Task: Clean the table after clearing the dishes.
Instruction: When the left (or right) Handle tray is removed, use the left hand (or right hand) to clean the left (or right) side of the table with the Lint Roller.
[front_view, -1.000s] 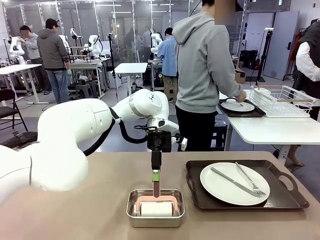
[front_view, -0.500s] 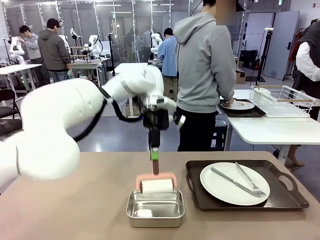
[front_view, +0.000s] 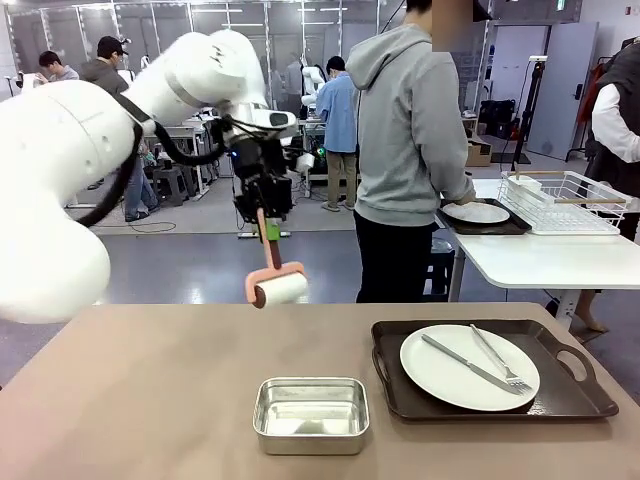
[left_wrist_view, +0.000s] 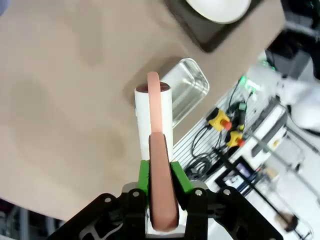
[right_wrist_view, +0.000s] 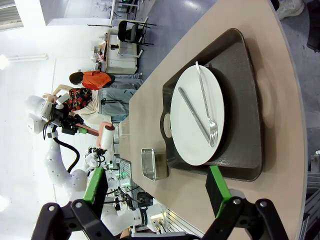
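Observation:
My left gripper (front_view: 268, 232) is shut on the pink handle of a white lint roller (front_view: 280, 288), held high above the tan table (front_view: 150, 400), left of the middle. In the left wrist view its green pads (left_wrist_view: 145, 174) clamp the handle (left_wrist_view: 162, 195), and the roller head (left_wrist_view: 152, 112) points down at the table (left_wrist_view: 65, 100). A white plate (front_view: 468, 366) with a knife and fork lies on a dark tray (front_view: 575, 395) at the right. My right gripper (right_wrist_view: 156, 170) is open off to the side, facing that plate (right_wrist_view: 197, 115), and holds nothing.
A small empty steel pan (front_view: 311, 413) sits near the front edge at the middle. A person in a grey hoodie (front_view: 405, 130) stands at the far side, turned toward a white table (front_view: 540, 260) holding another plate (front_view: 475, 212) on a tray and a wire rack (front_view: 560, 200).
My left arm has lifted the roller out of the steel pan and swung it up and to the left. The pan is now empty.

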